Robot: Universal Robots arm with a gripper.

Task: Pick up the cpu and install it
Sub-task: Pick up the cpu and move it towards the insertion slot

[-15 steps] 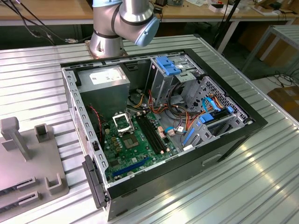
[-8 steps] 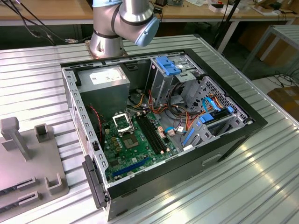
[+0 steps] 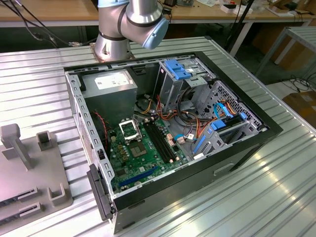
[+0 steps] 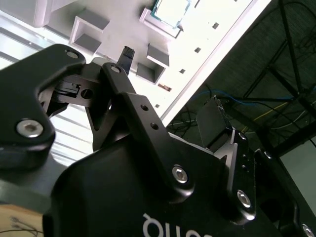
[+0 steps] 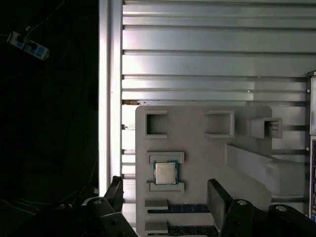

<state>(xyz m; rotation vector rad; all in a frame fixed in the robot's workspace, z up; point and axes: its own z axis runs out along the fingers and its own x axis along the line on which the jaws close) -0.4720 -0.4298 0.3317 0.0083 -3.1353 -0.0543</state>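
your claw (image 5: 165,190) hung open and empty over the grey holder plate (image 5: 197,158); the cpu (image 5: 165,172) lay flat in its bracketed recess on that plate, just ahead of the claw, untouched.

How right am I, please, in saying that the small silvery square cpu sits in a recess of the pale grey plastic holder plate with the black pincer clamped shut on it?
Not quite. The small silvery square cpu does sit in a recess of the pale grey plastic holder plate, but the black pincer is open, not clamped on it. Its fingers are spread wide and clear of the chip, as the first wrist view shows.
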